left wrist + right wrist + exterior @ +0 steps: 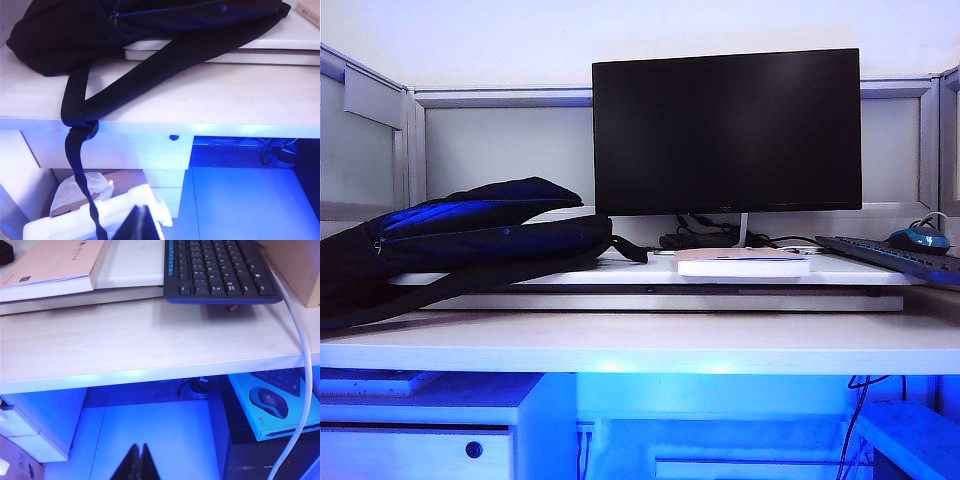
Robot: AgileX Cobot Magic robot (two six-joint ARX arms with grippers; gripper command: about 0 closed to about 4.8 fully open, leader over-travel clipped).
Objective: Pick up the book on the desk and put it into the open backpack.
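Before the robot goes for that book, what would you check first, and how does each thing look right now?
1. Book reachable: ok, it lies flat on the raised platform in front of the monitor, nothing on top.
2. Backpack open: ok, blue lining shows in the gap, though the opening looks narrow.
3. Left gripper ready: not ok, shut and empty, above desk height.
4. Right gripper ready: not ok, shut and empty, also above desk height.
5. Path clear: cannot tell; the keyboard sits close beside the book.
6. Backpack strap dangles over the desk front: a possible snag.
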